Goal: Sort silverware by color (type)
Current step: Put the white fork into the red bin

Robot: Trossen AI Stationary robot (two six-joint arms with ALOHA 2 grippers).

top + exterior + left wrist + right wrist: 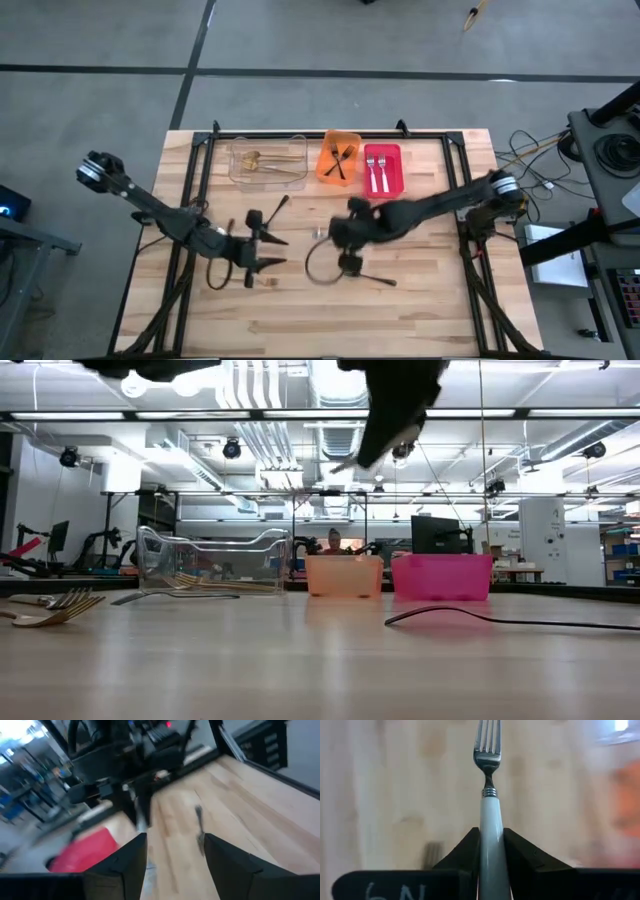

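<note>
My right gripper is shut on a silver fork with a pale handle and hangs high over the table's middle. My left gripper stands open over the table's left half, holding nothing. A black utensil lies flat on the wood beyond its fingers. Another black utensil lies flat near the middle, and a gold fork lies at the near left. Gold pieces lie in the clear bin, black forks in the orange bin, silver forks in the red bin. My right gripper pinches the fork's pale handle between its two fingers. The fingers lie along the handle, and the neck and tines stick out past the fingertips. The fork is lifted clear of the table, slanting down with the gripper.
The three bins stand in a row at the table's far edge. A dark cable loop hangs from my right gripper. Black frame rails run along the table's sides. Bare wood shows along the near edge.
</note>
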